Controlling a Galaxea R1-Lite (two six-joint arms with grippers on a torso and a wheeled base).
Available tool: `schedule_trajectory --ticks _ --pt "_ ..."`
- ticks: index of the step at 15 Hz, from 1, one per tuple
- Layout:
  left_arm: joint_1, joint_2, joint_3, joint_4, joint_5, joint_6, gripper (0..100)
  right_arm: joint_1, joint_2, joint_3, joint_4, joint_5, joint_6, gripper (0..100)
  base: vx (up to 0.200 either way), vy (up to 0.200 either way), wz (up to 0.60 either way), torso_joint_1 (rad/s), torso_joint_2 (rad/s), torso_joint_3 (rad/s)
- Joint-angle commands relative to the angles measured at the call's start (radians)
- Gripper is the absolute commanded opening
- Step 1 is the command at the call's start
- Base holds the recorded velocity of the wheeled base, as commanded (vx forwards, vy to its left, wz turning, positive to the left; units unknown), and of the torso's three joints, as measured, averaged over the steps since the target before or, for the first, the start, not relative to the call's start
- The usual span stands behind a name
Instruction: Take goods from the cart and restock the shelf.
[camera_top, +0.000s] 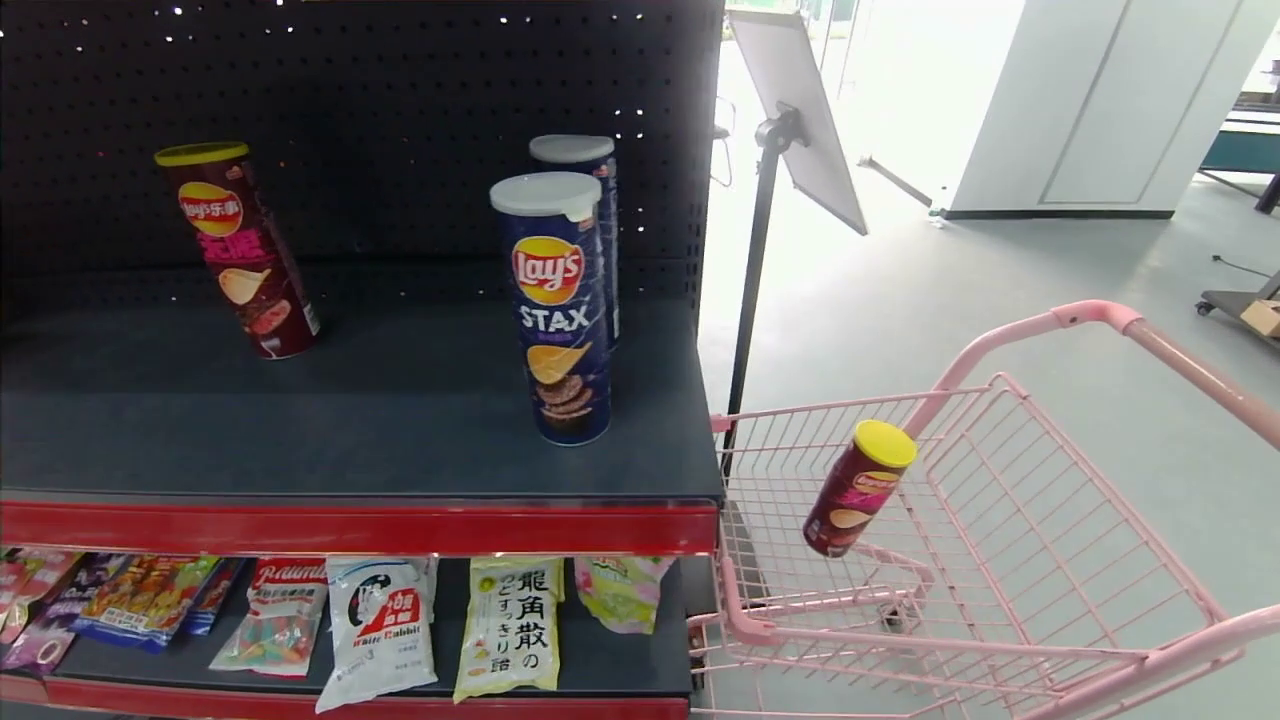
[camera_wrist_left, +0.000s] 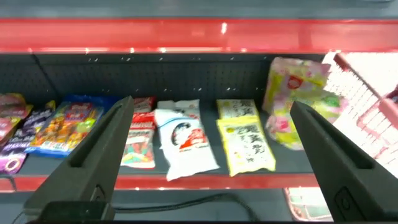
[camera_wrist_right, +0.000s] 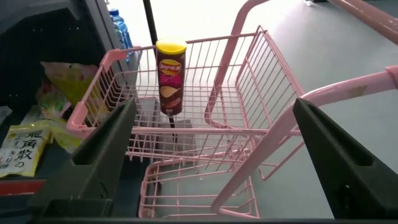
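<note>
A maroon chip can with a yellow lid (camera_top: 858, 488) (camera_wrist_right: 170, 76) stands tilted against the far wall of the pink cart (camera_top: 1000, 560) (camera_wrist_right: 205, 134). On the dark upper shelf (camera_top: 350, 420) stand a matching maroon can (camera_top: 238, 250) at the left and two blue cans (camera_top: 553, 305) with white lids near the right end, one behind the other. My right gripper (camera_wrist_right: 211, 155) is open, held outside the cart and facing the can across the basket. My left gripper (camera_wrist_left: 211, 162) is open in front of the lower shelf's snack bags (camera_wrist_left: 183, 138).
The lower shelf (camera_top: 600, 650) carries several snack bags behind a red front rail (camera_top: 360, 525). A sign stand (camera_top: 765, 200) rises between shelf and cart. The cart's handle (camera_top: 1150, 340) sits at the right. Open grey floor lies beyond.
</note>
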Motion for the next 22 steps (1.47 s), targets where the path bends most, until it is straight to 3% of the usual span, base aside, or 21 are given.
schedule_trajectory --ticks 1,6,10,17,22 --pt "-0.001 0.001 0.0 0.0 0.001 -0.001 100 0.0 0.001 0.0 0.001 0.0 -0.001 100 0.0 -0.2 0.0 -0.012 0.01 0.007" --pt "-0.001 0.001 0.0 0.0 0.001 -0.002 100 0.0 0.001 0.0 -0.001 0.0 -0.001 100 0.0 -0.2 0.0 0.001 0.0 0.001" --pt "-0.003 0.001 0.0 0.0 0.001 -0.01 100 0.0 0.001 0.0 -0.001 0.0 -0.001 100 0.0 0.0 0.0 -0.024 0.05 0.031" --pt "-0.001 0.001 0.0 0.0 0.001 -0.008 100 0.0 0.001 0.0 -0.001 0.0 -0.001 100 0.0 0.0 0.0 -0.192 0.48 0.293" --pt "-0.003 0.001 0.0 0.0 0.001 -0.008 100 0.001 0.003 0.0 0.001 0.006 -0.008 100 0.0 0.0 0.0 -0.038 0.11 0.066"
